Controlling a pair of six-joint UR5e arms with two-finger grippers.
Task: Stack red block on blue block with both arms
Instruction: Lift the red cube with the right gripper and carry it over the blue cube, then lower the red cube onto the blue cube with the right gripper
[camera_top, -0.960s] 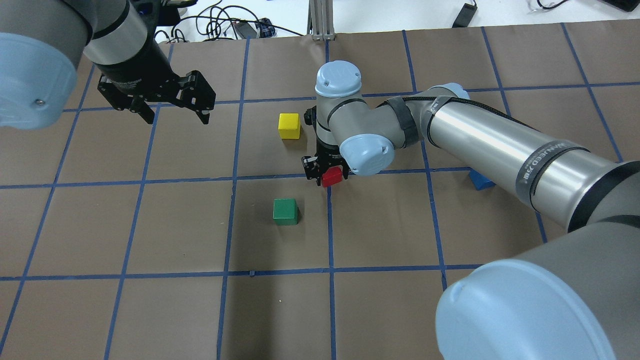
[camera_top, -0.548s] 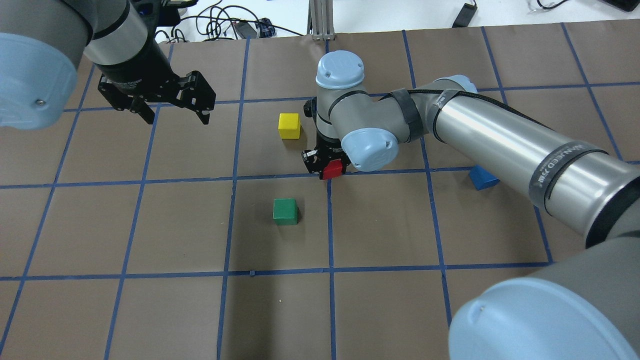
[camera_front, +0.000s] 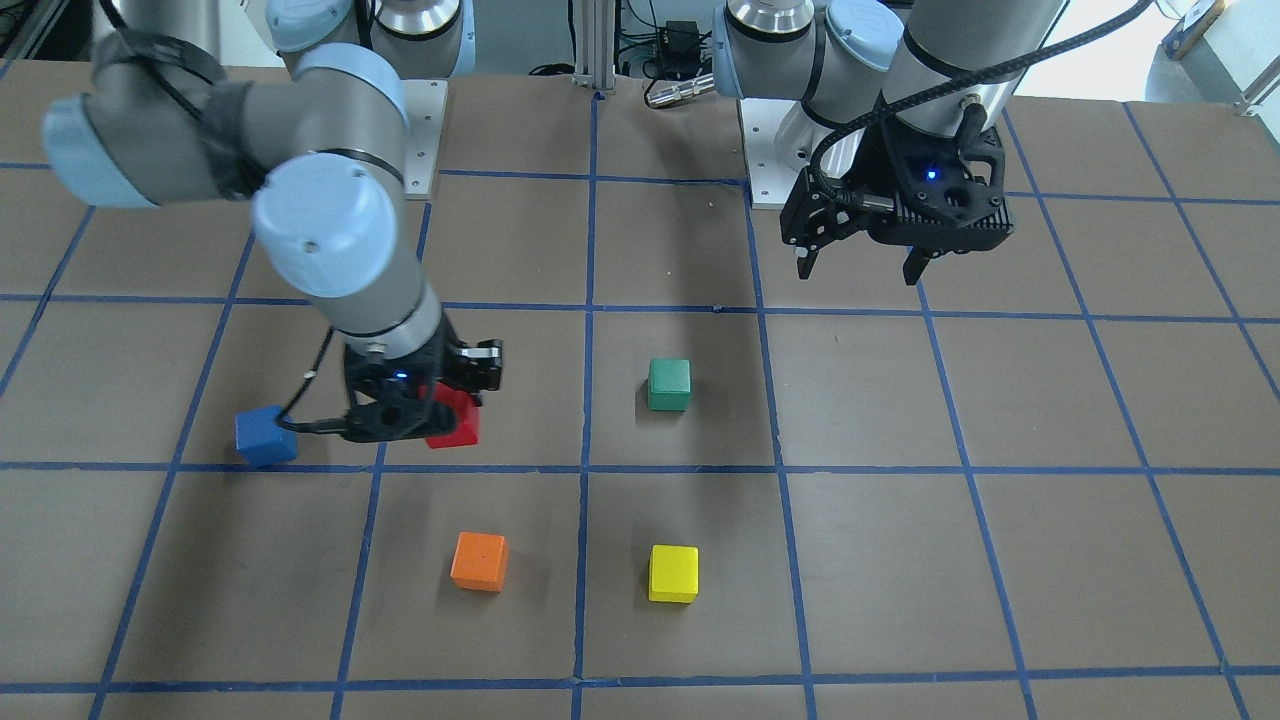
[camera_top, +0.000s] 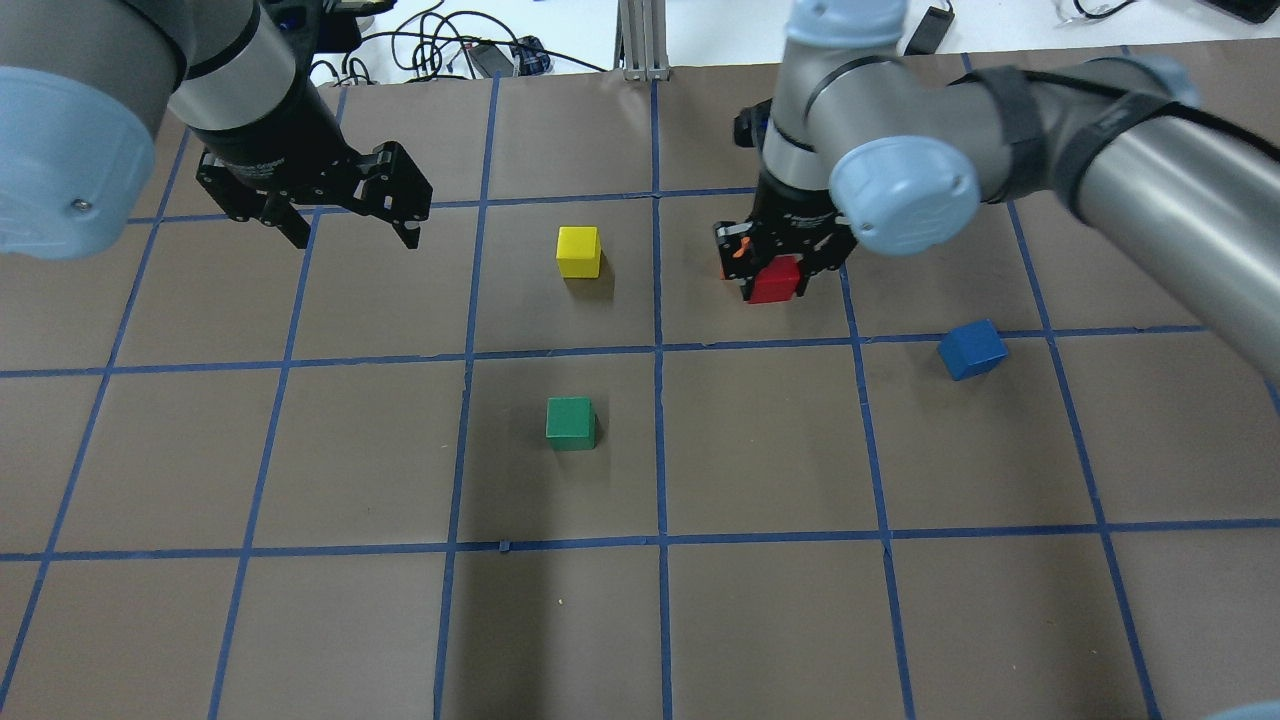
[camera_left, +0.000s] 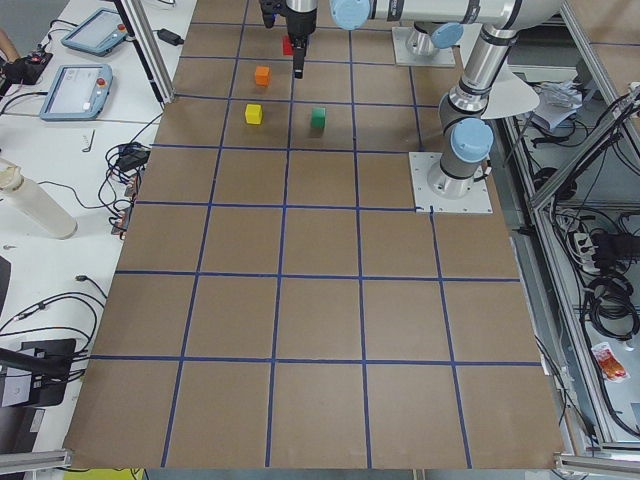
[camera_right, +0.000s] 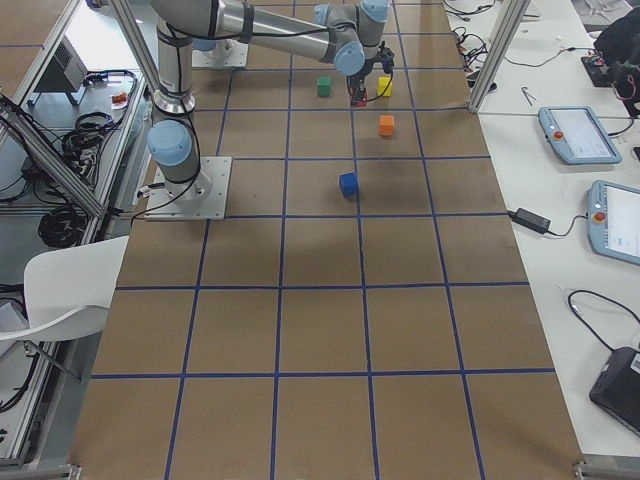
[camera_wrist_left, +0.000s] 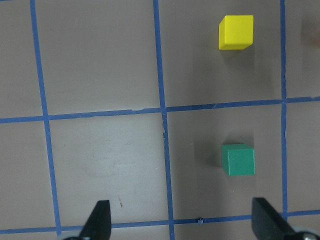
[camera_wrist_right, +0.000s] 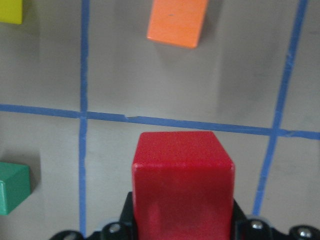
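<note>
Small red painted cube (camera_top: 775, 280) held up by the right arm's black fingers (camera_top: 745, 287).
The fingers are closed tight on its two sides, above the brown desk (camera_top: 760, 450). The small blue painted cube (camera_top: 972, 349) sits to their right, a bit nearer the robot, not touching. The left arm's fingers (camera_top: 408, 228) are wide open, empty, far off.

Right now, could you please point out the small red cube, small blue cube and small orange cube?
small red cube (camera_top: 775, 283): overhead view, its visible face.
small blue cube (camera_top: 970, 343): overhead view, top face.
small orange cube (camera_front: 481, 553): front-facing view, top face.
</note>
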